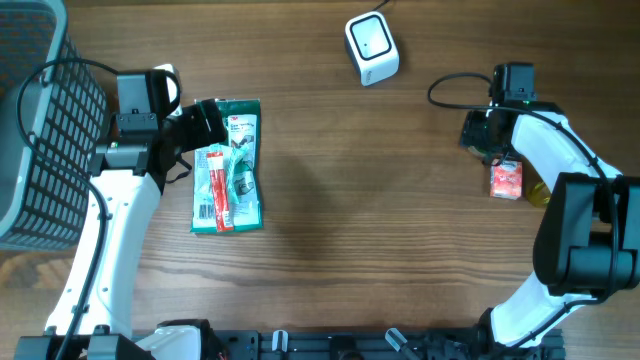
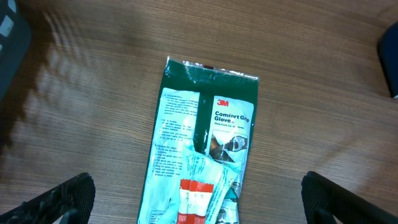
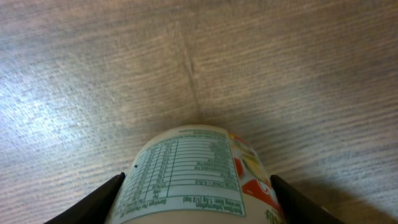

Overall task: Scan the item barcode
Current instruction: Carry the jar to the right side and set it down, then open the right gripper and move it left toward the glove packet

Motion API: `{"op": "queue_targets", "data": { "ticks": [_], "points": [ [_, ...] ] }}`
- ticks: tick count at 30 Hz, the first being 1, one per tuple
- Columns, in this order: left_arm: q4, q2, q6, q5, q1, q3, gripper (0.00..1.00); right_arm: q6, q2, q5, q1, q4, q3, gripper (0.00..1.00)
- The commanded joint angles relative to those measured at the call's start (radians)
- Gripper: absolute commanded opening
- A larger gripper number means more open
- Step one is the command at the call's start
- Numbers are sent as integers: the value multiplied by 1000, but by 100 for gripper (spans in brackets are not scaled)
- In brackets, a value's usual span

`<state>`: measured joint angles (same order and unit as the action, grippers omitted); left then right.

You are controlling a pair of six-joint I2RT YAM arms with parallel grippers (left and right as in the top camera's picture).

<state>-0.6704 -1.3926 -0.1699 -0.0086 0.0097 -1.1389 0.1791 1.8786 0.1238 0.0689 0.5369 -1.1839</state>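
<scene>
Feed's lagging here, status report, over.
Left gripper open above glove pack. Right gripper brackets labelled container, grip unclear. Nothing between container and scanner.

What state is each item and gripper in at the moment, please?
left gripper: open, above the glove pack.
right gripper: straddling the bottle, grip unclear.
glove pack: flat on the table.
red-and-white packet: lying on the glove pack.
bottle: resting on the table.
scanner: standing, nothing before it.
</scene>
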Motion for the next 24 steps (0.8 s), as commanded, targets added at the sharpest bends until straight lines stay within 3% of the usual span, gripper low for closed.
{"op": "queue_targets", "data": {
  "ticks": [1, 8, 13, 17, 24],
  "points": [
    [3, 11, 5, 8, 5, -11, 100, 4, -3, -1, 2, -24, 0, 100],
    [3, 11, 5, 8, 5, -11, 100, 2, -38, 8, 2, 10, -76, 100],
    [3, 11, 5, 8, 5, -11, 100, -72, -163, 48, 2, 128, -226, 100],
    [3, 11, 5, 8, 5, -11, 100, -74, -267, 47, 2, 169, -233, 100],
    [3, 11, 5, 8, 5, -11, 100, -101, -229, 47, 2, 276, -228, 100]
  ]
}}
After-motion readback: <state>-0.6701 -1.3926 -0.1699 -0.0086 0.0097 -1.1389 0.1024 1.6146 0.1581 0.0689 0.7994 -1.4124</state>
